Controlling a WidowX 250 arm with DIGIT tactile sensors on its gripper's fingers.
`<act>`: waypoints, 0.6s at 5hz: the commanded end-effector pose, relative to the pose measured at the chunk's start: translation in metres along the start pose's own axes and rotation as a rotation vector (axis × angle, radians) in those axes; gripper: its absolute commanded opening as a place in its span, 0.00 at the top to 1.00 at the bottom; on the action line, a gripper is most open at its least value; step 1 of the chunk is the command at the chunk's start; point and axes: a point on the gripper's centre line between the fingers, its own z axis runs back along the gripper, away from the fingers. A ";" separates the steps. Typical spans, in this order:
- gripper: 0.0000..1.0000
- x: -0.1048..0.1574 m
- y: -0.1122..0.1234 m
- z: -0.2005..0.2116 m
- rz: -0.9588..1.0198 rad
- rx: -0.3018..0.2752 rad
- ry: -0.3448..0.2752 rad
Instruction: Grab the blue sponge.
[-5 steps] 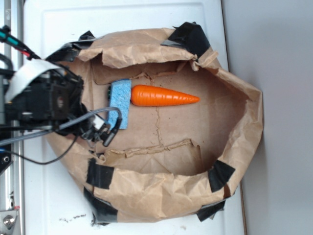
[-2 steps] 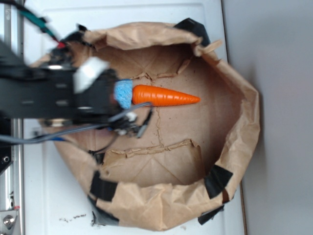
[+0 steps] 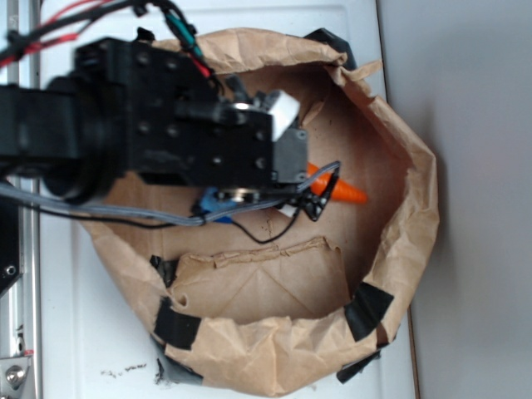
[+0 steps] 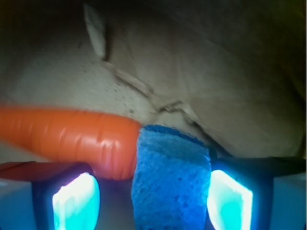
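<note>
Black gripper (image 4: 152, 199) w/ glowing pads being held apart astride small light-blue porous sponge (image 4: 170, 179) | orange plastic carrot (image 4: 72, 141) touching sponge, risking catch | brown paper liner (image 3: 274, 283) underneath

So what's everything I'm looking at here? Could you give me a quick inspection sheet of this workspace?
Surface: crumpled brown paper bag spread open on a white tabletop, black tape at its corners.
Job's things: small light-blue porous sponge, between the claw's fingers.
Clutter: orange plastic carrot, touching the sponge.
Grippers: black claw, open, one finger on each side of the sponge.
Cables: grey, black, red and green wires along the arm.
Surroundings: grey surface at the right edge.
</note>
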 end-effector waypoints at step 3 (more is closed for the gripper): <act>1.00 0.012 -0.023 0.045 -0.029 -0.125 0.021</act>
